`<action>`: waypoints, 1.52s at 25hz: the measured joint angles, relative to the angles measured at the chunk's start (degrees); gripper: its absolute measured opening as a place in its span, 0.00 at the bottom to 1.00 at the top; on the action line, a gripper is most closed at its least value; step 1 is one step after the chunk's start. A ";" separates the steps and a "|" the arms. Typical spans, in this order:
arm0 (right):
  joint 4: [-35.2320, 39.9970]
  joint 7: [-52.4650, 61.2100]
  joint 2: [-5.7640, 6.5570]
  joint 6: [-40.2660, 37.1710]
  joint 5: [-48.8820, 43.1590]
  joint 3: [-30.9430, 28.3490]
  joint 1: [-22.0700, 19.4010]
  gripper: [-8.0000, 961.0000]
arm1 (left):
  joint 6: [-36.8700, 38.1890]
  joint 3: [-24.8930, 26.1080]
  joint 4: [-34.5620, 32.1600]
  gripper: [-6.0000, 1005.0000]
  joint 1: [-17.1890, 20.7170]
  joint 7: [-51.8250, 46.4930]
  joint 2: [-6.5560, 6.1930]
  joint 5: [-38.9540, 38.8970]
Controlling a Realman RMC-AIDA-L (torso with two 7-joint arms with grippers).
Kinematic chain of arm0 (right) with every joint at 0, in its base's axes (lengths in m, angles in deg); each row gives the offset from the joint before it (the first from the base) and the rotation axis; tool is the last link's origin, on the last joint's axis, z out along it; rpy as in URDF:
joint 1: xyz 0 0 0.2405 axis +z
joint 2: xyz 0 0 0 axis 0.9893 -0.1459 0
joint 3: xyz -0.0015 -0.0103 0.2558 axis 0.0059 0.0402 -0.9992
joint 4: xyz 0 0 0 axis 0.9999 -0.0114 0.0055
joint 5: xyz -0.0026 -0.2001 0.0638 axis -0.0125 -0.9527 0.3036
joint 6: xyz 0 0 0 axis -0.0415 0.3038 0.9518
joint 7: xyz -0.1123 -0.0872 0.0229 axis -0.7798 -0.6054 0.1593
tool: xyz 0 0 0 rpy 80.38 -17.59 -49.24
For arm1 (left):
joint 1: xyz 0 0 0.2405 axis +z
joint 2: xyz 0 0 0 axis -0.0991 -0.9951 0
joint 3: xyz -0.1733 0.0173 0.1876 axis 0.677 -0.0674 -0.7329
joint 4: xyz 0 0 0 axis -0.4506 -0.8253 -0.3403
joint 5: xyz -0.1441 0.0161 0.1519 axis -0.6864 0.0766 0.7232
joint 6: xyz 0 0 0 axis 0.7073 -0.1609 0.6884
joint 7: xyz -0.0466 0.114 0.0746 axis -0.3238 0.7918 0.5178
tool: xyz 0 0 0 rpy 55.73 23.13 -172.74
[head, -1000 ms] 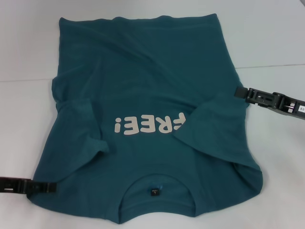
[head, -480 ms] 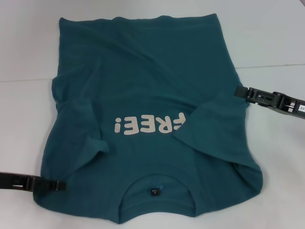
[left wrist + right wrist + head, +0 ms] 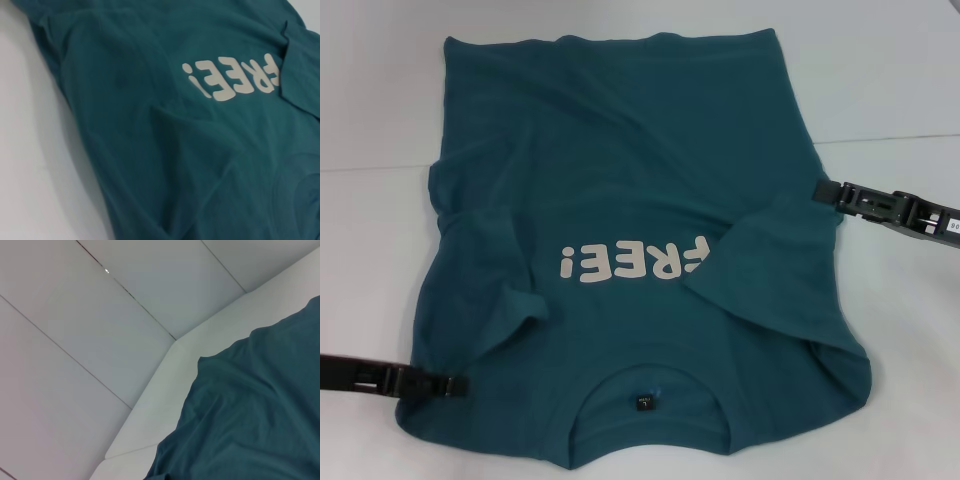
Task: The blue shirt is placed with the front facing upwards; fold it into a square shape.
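— Lying where, the blue shirt point(image 3: 630, 200)?

— Spread face up across the middle of the white counter point(image 3: 900, 80), collar toward the near edge, both sleeves folded inward over the chest.

— And the left claw point(image 3: 455, 383)?

— Low over the shirt's near left side; grip couldn't be told.

— The right claw point(image 3: 823, 193)?

— At the shirt's right edge; grip likewise couldn't be told.

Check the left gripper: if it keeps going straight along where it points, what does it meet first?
Probably the blue shirt itself. In the head view the left gripper points toward the robot's right with its tip already at the shirt's edge, below the folded-in sleeve. Its height above the cloth is unclear.
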 joint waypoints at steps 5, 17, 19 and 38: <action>0.00 -0.04 0.00 -0.09 -0.08 0.00 0.00 0.96 | -0.83 0.26 -0.01 0.87 0.78 -0.02 -0.50 0.27; 0.00 0.01 0.00 -0.35 -0.09 0.00 -0.07 0.96 | -0.53 0.71 -0.18 0.87 1.51 0.24 -0.60 2.51; 0.00 0.02 0.00 -0.41 -0.08 0.00 -0.09 0.96 | -0.39 0.66 -0.18 0.87 1.53 0.32 -0.60 2.52; 0.00 0.02 0.00 -0.36 -0.08 0.00 -0.01 0.96 | -0.60 0.68 -0.22 0.87 -0.13 0.36 -0.60 2.02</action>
